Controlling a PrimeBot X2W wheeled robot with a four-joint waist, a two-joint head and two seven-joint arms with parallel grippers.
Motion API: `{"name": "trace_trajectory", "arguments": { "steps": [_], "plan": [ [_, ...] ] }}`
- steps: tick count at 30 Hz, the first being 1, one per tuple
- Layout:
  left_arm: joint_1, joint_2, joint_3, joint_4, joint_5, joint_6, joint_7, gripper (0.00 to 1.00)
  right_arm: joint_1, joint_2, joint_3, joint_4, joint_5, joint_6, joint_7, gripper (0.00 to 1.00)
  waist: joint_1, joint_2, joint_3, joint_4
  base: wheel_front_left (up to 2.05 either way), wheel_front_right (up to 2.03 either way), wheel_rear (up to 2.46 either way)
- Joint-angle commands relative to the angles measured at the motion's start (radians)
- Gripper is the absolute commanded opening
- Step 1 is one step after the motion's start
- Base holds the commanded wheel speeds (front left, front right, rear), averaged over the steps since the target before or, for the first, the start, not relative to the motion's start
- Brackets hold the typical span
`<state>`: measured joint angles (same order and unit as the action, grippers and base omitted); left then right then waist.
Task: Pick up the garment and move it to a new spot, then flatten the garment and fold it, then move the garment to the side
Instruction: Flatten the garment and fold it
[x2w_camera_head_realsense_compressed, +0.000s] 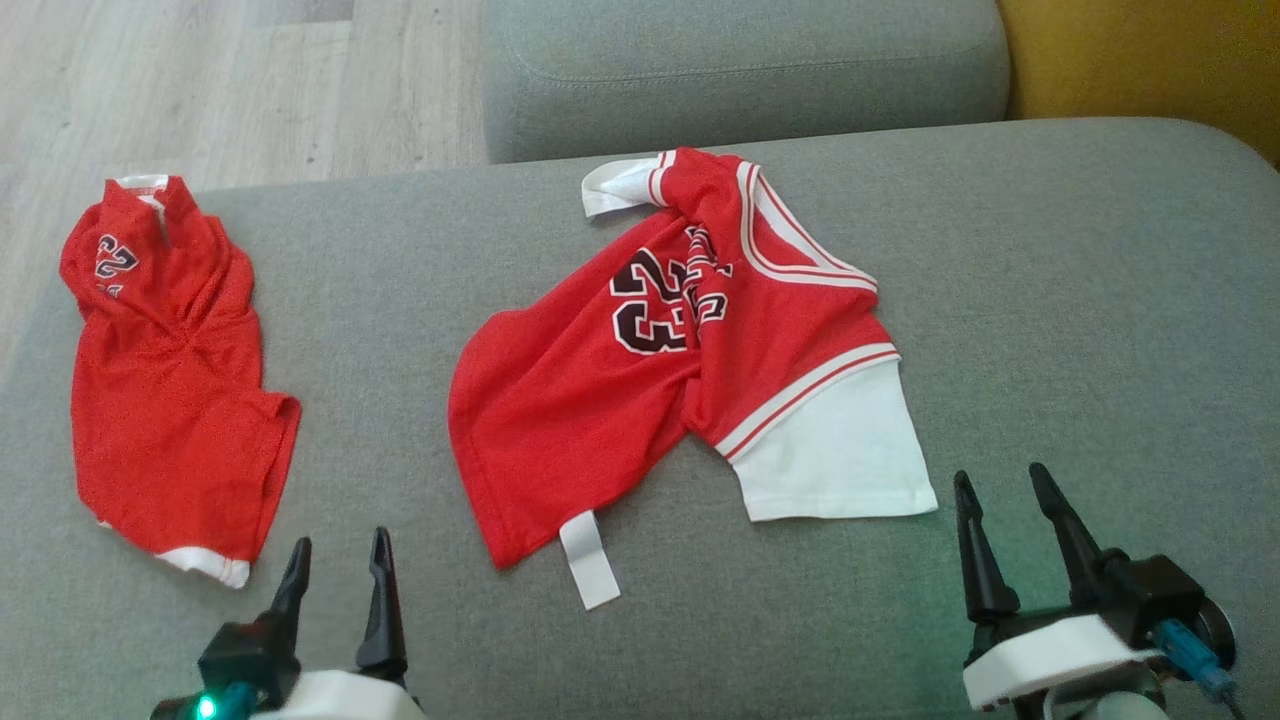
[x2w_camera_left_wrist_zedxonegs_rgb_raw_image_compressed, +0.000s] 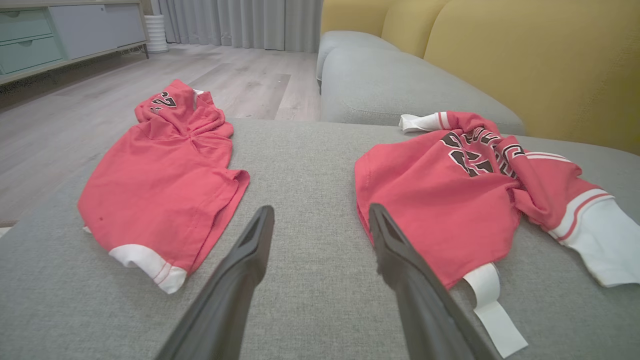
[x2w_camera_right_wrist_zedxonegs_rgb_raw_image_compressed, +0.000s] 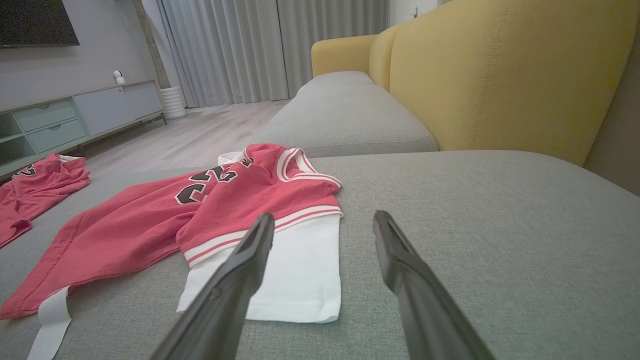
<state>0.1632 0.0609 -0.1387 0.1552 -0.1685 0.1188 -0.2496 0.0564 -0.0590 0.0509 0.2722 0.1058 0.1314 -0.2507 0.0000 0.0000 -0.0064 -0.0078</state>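
Jersey (x2w_camera_head_realsense_compressed: 580, 420) crumpled, number up, mid sofa seat (x2w_camera_head_realsense_compressed: 1080, 300) | left gripper (x2w_camera_head_realsense_compressed: 340, 540) wide, empty, near hem | right gripper (x2w_camera_head_realsense_compressed: 1001, 474) wide, empty, just beside white sleeve (x2w_camera_head_realsense_compressed: 840, 460) | second red piece (x2w_camera_head_realsense_compressed: 170, 400), perhaps shorts, far left of seat

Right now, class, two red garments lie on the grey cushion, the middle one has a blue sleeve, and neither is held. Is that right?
One thing is wrong: the sleeve is white, not blue, as the head view shows. The rest holds: the jersey and the second red garment lie on the grey cushion, and neither is held.
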Motion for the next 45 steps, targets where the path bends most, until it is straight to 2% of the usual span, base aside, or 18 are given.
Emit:
{"name": "trace_trajectory", "arguments": {
  "steps": [1, 16, 20, 23, 27, 32, 37, 45],
  "plan": [
    [-0.021, -0.002, 0.047, -0.027, 0.009, -0.005, -0.012, 1.00, -0.024, -0.004, 0.022, -0.026, 0.010, -0.001, -0.011, 1.00, 0.0000, 0.0000, -0.001, 0.001, 0.00, 0.00, 0.00],
    [-0.020, -0.010, 0.060, -0.025, 0.007, -0.016, -0.012, 1.00, -0.033, -0.006, 0.029, -0.037, 0.015, -0.001, -0.011, 1.00, 0.0000, 0.0000, 0.003, 0.010, 0.00, 0.00, 0.00],
    [-0.031, -0.010, 0.028, -0.014, -0.011, -0.018, -0.012, 1.00, -0.052, -0.010, 0.034, -0.043, 0.019, -0.001, -0.011, 1.00, 0.0000, 0.0000, 0.006, 0.010, 0.00, 0.00, 0.00],
    [-0.046, -0.010, -0.028, 0.044, -0.033, -0.029, -0.012, 1.00, -0.073, -0.014, 0.022, -0.008, 0.014, -0.001, -0.010, 1.00, 0.0000, 0.0000, 0.008, 0.009, 0.00, 0.00, 0.00],
    [-0.111, -0.011, -0.098, 0.103, -0.084, -0.031, 0.065, 1.00, -0.141, -0.018, 0.011, 0.072, -0.012, -0.001, 0.066, 1.00, 0.0000, 0.0000, 0.032, 0.011, 0.00, 0.00, 0.00],
    [-0.202, -0.011, -0.174, 0.115, -0.174, -0.004, 0.191, 1.00, -0.235, -0.032, 0.025, 0.172, -0.008, -0.001, 0.246, 1.00, 0.0000, 0.0000, 0.068, 0.020, 0.00, 0.00, 0.00],
    [-0.267, -0.011, -0.238, 0.149, -0.207, 0.027, 0.289, 1.00, -0.307, -0.037, 0.038, 0.252, -0.004, -0.001, 0.378, 1.00, 0.0000, 0.0000, 0.103, 0.033, 0.00, 0.00, 0.00],
    [-0.301, -0.011, -0.269, 0.178, -0.248, 0.051, 0.335, 1.00, -0.353, -0.036, 0.064, 0.311, 0.011, -0.001, 0.446, 1.00, 0.0000, 0.0000, 0.128, 0.045, 0.00, 0.00, 0.00]
  ]
}}
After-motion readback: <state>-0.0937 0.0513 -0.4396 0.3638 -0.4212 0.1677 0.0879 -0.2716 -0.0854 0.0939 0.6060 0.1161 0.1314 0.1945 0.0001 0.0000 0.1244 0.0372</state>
